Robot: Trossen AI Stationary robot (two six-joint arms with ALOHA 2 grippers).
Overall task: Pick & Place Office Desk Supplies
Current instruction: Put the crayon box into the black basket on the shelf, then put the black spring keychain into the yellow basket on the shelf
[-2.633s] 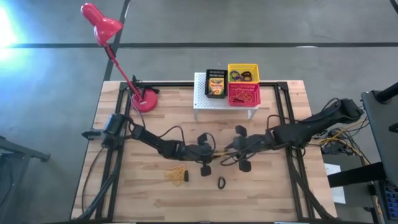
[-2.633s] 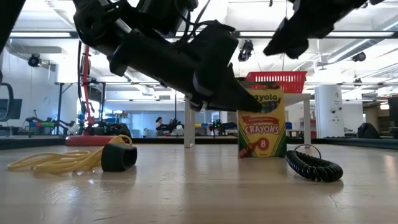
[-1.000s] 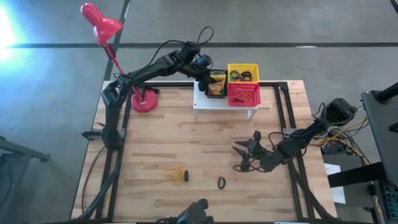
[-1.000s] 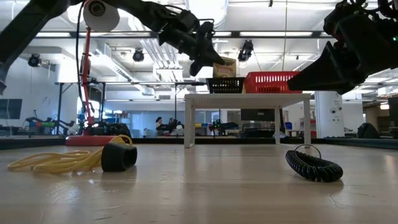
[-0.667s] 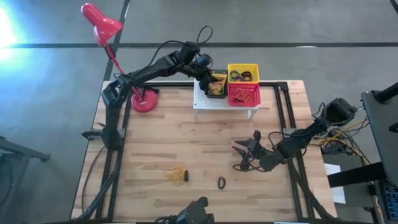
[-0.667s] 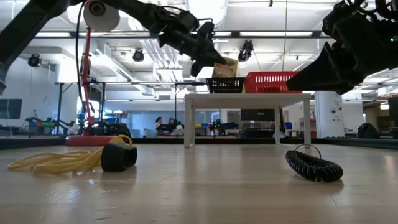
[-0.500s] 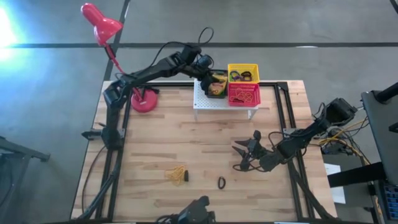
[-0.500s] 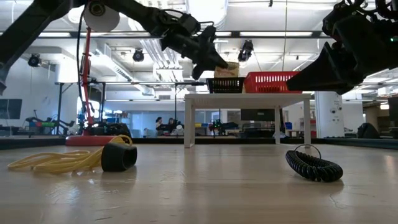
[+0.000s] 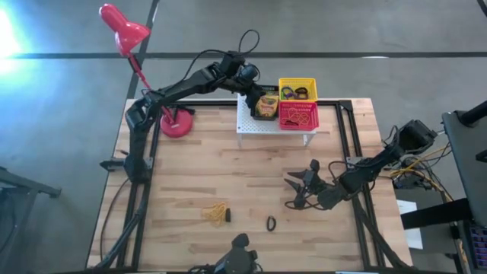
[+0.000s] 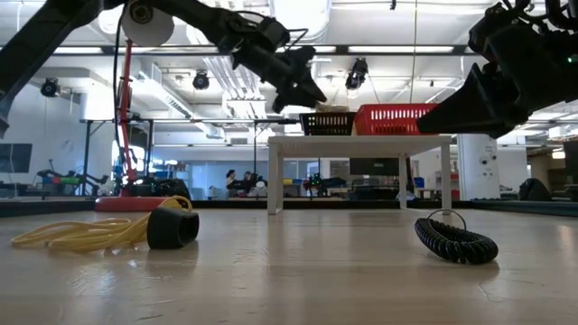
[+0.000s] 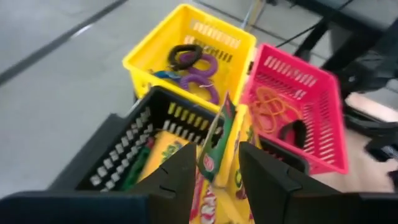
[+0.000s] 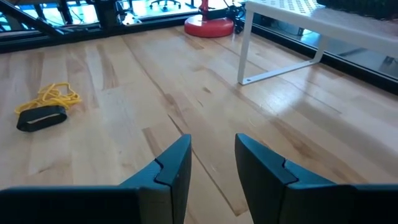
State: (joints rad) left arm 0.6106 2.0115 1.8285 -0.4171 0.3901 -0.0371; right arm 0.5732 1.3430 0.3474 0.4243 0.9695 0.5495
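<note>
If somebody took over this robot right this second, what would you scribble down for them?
Left gripper: over the black basket on the white stand, fingers apart, crayon box between them dropping in.
Right gripper: open, empty, hovering above the table.
Done: crayon boxes in the black basket, coil rings in the yellow basket, rubber bands in the red basket.
Left: yellow rubber-band tangle with its black piece, and a black coil ring, all on the table.

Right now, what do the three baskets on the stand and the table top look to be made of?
Black basket, yellow basket, red basket: likely moulded plastic, with slotted lattice walls and a smooth, even colour. Table top: wood, seemingly sealed; plank seams and grain show, with a light sheen.
</note>
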